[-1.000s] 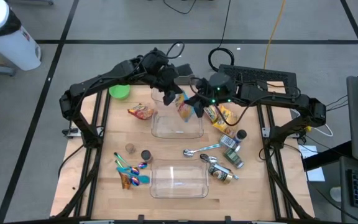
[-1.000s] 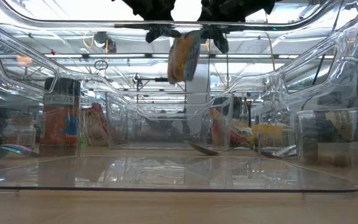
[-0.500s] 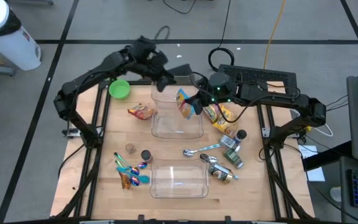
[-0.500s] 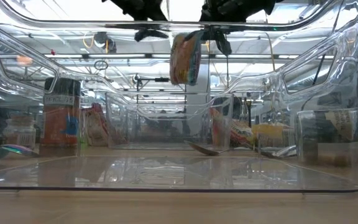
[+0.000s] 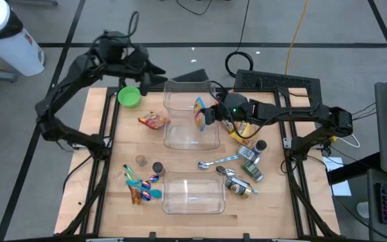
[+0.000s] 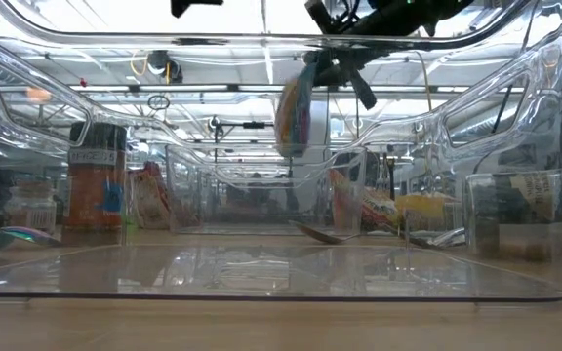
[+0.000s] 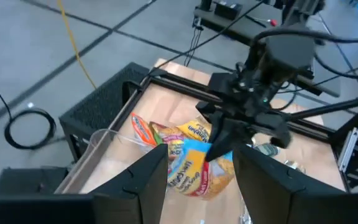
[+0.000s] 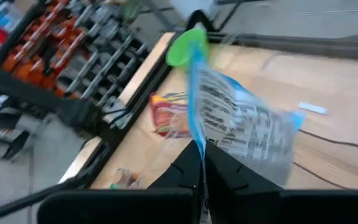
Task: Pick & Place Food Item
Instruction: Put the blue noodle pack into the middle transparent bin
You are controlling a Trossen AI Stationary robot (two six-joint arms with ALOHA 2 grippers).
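High view, snack bag: the snack bag (image 5: 199, 112) hangs from the right gripper (image 5: 209, 115) over the far clear bin (image 5: 191, 139), toward its right side and not yet down in it.
High view, left arm: the left gripper (image 5: 154, 75) is out past the table's far-left corner, near the green bowl (image 5: 129, 98), carrying nothing.
High view, look of it: yellow and orange with a blue patch, small and flat.
Low view, snack bag: seen almost edge-on, it dangles from the gripper above, clear of the bin floor.
Low view, handling: I'd judge it very light and soft (it hangs thin and limp), so it should drop without harm.
Left wrist view, jaws: the left fingers (image 7: 147, 182) stand well apart with nothing between them.
Left wrist view, snack bag: across the table the right gripper (image 7: 219, 147) pinches the bag (image 7: 188, 165) at its upper edge; blue and yellow print with lettering I can't read.
Right wrist view, grip: the right fingers (image 8: 187, 167) are closed tight on a seam edge of the bag (image 8: 241, 127).
Right wrist view, where to hold: the crimped seam looks the safest place, I think (the glossy film would likely slip or crush the contents if squeezed mid-body).
Right wrist view, surface: crinkled shiny film, back panel printed with small text.
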